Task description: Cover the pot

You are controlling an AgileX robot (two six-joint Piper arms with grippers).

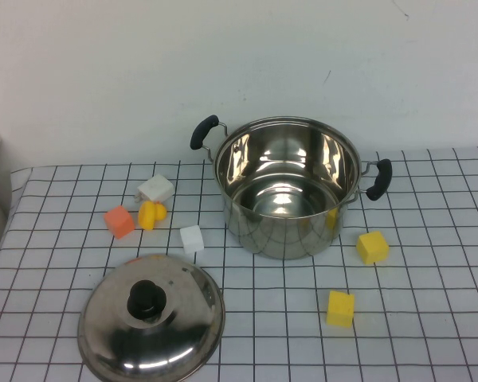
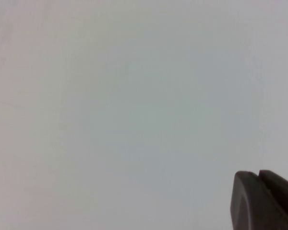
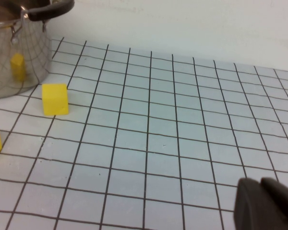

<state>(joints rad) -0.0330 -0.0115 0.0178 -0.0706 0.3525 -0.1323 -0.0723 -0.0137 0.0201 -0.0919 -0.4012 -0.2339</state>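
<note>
The stainless-steel stockpot (image 1: 289,188) stood open and upright toward the far middle of the checked tablecloth (image 1: 430,318), its two black side handles pointing far-left and right; its inside looked empty. The domed steel lid (image 1: 151,317) with its black knob (image 1: 147,300) lay flat on the cloth at the near left, well apart from the pot (so the pot was not yet covered).

Between lid and pot sat a small white cube (image 1: 192,239). Further left, a larger white block (image 1: 156,189), a yellow piece (image 1: 150,214) and an orange cube (image 1: 119,221) clustered close together. On the pot's right lay a yellow cube (image 1: 372,247), just beside its base, and a second yellow cube (image 1: 340,308) nearer the front.

Neither arm showed in the high view. The left gripper (image 2: 264,201) appeared only as a dark corner in its wrist view, facing a blank pale surface; whether it was spread or pressed together could not be told. The right gripper (image 3: 264,203) likewise showed only a dark corner, above the cloth to the pot's right, holding nothing visible, and its opening could not be told either.
</note>
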